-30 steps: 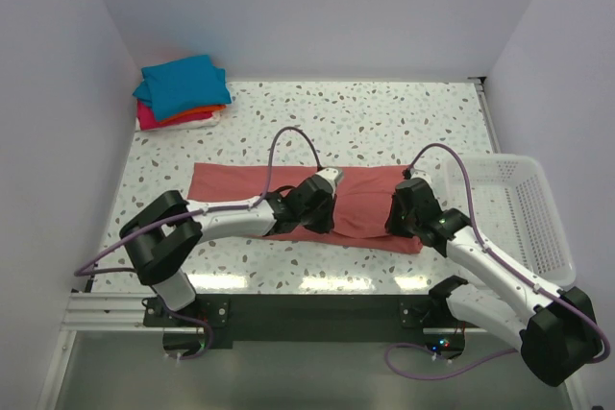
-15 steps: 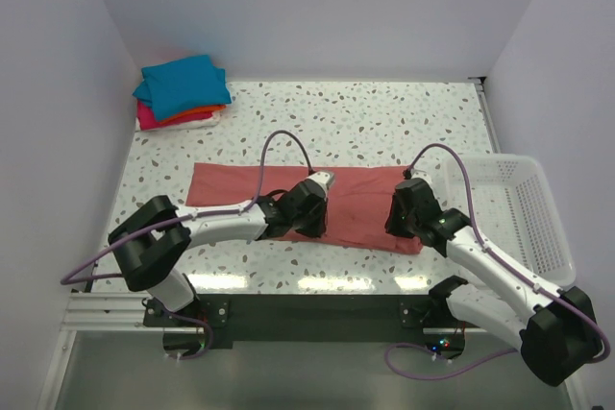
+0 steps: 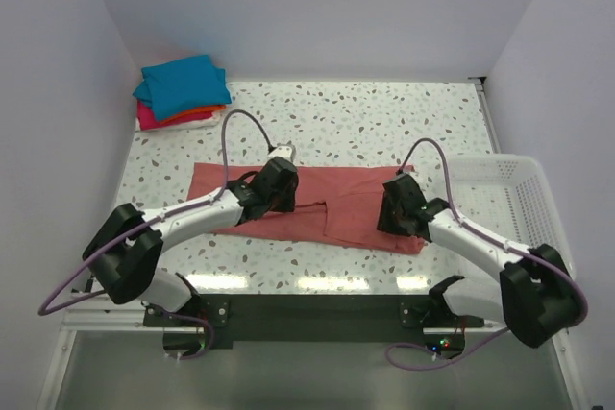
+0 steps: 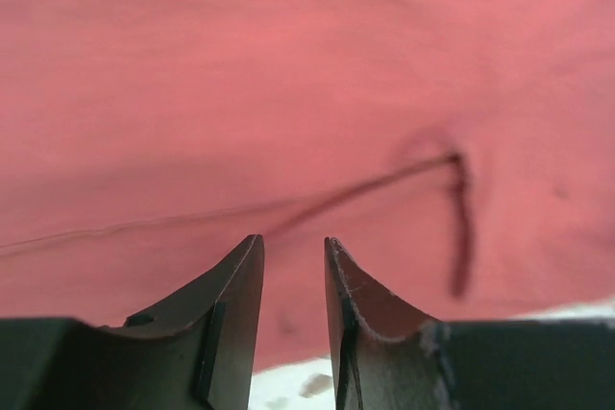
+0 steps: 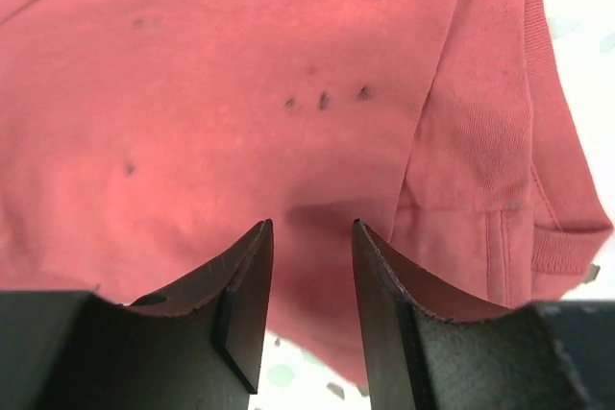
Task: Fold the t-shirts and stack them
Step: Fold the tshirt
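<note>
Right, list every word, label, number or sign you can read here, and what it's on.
None readable. The salmon-pink cotton t-shirt shows only small dark specks, no print; the folded teal-blue, orange and magenta-pink t-shirt stack and the white plastic mesh basket bear no visible text.

No readable text, labels, brands or numbers anywhere in any view.

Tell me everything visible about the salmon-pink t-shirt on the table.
The salmon-pink t-shirt looks like soft cotton, folded into a long band lying flat across the speckled table, with an overlapping flap edge near its middle and a hemmed sleeve at its right end. A few dark specks mark it. The left gripper and right gripper sit over it, jaws slightly apart.
</note>
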You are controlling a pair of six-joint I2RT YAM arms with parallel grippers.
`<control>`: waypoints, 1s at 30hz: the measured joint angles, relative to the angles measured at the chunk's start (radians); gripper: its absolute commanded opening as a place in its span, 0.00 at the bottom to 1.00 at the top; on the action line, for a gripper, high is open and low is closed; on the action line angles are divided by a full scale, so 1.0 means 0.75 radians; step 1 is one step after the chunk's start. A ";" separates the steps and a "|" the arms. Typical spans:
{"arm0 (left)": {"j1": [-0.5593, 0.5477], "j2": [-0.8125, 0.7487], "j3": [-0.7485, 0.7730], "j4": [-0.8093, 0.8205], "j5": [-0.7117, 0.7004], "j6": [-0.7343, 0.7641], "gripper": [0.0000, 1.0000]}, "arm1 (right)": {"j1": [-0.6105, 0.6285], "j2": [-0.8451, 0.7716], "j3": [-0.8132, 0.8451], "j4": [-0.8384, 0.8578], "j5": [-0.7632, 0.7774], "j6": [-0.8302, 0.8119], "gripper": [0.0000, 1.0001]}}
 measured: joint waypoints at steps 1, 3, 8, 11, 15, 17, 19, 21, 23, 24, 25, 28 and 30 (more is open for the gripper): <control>0.025 0.008 0.000 -0.027 -0.053 -0.002 0.36 | -0.007 0.051 0.009 0.011 0.004 0.004 0.43; 0.066 0.034 0.001 -0.067 -0.149 -0.007 0.36 | -0.027 0.156 0.038 0.031 0.004 0.007 0.43; 0.115 0.133 0.001 -0.127 -0.350 -0.029 0.27 | -0.106 0.402 0.216 0.097 0.005 0.004 0.43; 0.119 0.230 -0.002 -0.135 -0.389 -0.041 0.20 | -0.157 0.565 0.365 0.125 0.004 -0.013 0.43; 0.111 0.234 -0.038 -0.057 -0.389 -0.053 0.20 | -0.226 0.807 0.635 0.114 -0.001 -0.073 0.44; 0.104 0.209 -0.076 -0.010 -0.367 -0.067 0.20 | -0.260 0.946 0.809 0.102 -0.002 -0.110 0.44; 0.088 0.197 -0.092 0.021 -0.335 -0.077 0.20 | -0.284 1.118 1.054 0.035 -0.002 -0.155 0.46; 0.041 0.200 -0.089 0.051 -0.287 -0.096 0.23 | -0.298 1.306 1.345 -0.008 -0.003 -0.202 0.50; -0.029 0.234 -0.044 0.064 -0.216 -0.111 0.31 | -0.304 1.482 1.614 -0.049 -0.005 -0.264 0.55; -0.066 0.268 -0.002 0.069 -0.178 -0.120 0.34 | -0.304 1.568 1.763 -0.095 -0.011 -0.296 0.58; -0.093 0.307 0.052 0.072 -0.133 -0.128 0.44 | -0.304 1.648 1.899 -0.125 -0.016 -0.325 0.64; -0.143 0.385 0.176 0.071 -0.008 -0.125 0.57 | -0.303 1.835 2.235 -0.208 -0.035 -0.395 0.73; -0.142 0.391 0.236 0.045 0.024 -0.102 0.62 | -0.305 1.866 2.301 -0.237 -0.037 -0.431 0.81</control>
